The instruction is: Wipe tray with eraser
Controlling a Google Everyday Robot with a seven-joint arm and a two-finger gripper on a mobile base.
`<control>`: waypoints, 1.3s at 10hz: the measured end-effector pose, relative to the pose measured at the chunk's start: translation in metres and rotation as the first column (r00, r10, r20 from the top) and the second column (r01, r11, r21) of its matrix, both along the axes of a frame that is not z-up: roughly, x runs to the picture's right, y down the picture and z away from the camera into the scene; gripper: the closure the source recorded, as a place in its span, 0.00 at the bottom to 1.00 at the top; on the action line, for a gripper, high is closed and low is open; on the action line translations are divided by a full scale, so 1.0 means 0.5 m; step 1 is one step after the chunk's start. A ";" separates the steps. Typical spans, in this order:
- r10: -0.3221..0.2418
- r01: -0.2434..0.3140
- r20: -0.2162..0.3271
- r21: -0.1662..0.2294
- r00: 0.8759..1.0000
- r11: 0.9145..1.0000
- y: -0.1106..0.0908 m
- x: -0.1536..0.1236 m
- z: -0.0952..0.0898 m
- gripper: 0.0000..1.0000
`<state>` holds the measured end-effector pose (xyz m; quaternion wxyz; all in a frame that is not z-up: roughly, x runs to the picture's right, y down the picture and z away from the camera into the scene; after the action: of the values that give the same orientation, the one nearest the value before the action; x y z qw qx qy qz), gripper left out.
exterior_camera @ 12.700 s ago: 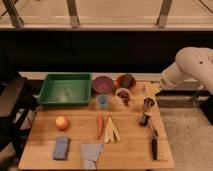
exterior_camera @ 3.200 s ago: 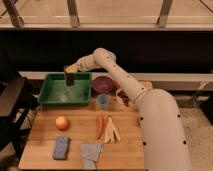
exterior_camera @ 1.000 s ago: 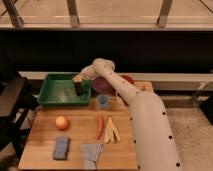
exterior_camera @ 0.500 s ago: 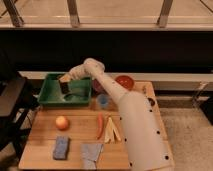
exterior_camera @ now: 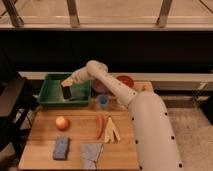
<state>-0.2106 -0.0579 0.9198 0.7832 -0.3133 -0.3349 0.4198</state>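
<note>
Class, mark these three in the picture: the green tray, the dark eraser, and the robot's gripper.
tray [exterior_camera: 50, 97]: camera view, on the bare green floor at its left.
eraser [exterior_camera: 67, 92]: camera view, on the dark block's middle.
gripper [exterior_camera: 66, 84]: camera view, over the tray, at its tip, shut on the eraser.

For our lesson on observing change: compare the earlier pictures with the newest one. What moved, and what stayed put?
The hand, shut on the eraser, came from the table's right side into the tray and swept across it, now sitting mid-tray. The orange, blue sponge and grey cloth stayed put.
</note>
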 end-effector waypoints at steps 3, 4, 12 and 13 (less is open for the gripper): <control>0.011 -0.012 -0.083 -0.013 0.996 1.000 -0.023 0.129 0.026 1.00; 0.021 -0.023 -0.098 -0.012 0.995 1.000 -0.035 0.151 0.039 1.00; 0.028 -0.031 0.047 0.076 0.999 0.997 -0.130 -0.027 0.088 1.00; 0.023 -0.030 0.085 0.084 0.996 0.996 -0.130 -0.074 0.075 1.00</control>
<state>-0.2476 -0.1227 0.9571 0.7755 -0.2924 -0.3892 0.4021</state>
